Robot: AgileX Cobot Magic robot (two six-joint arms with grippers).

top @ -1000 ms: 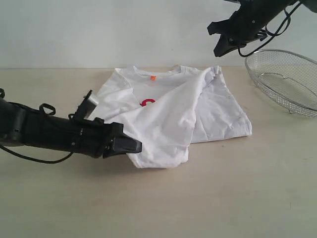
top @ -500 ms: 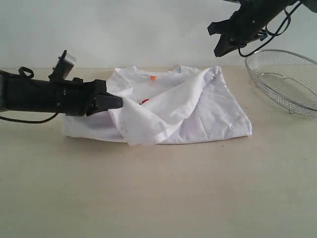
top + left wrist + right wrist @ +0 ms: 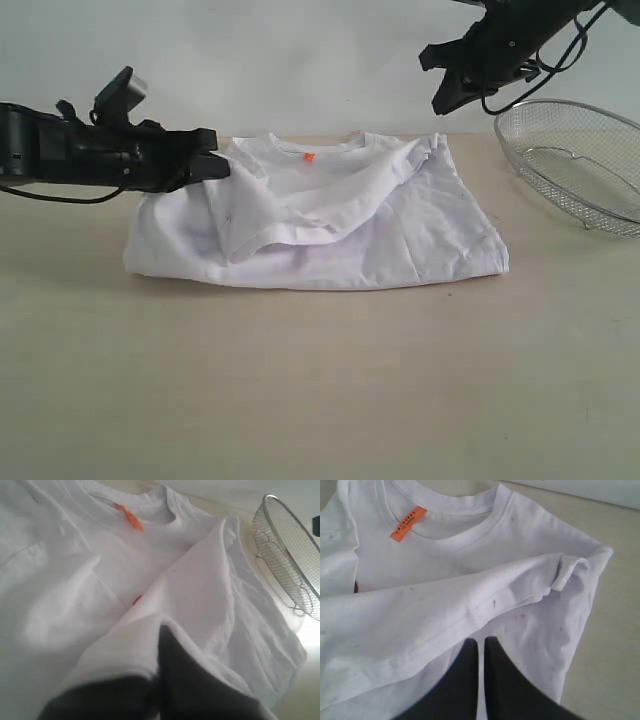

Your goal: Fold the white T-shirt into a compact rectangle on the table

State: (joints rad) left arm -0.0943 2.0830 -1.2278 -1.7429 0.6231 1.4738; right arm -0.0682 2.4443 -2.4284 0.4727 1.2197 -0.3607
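While the left gripper is clamped on a fold of the white T-shirt (lying mid-way along the back edge of the table), the right gripper hangs closed and empty above. Lay the fold flat, edges squared, before letting go; don't bunch it.

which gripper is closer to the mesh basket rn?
Right. The right gripper hangs in the air just beside the basket, above its rim, not touching. The left gripper is at the white T-shirt's opposite side, the whole shirt between them.
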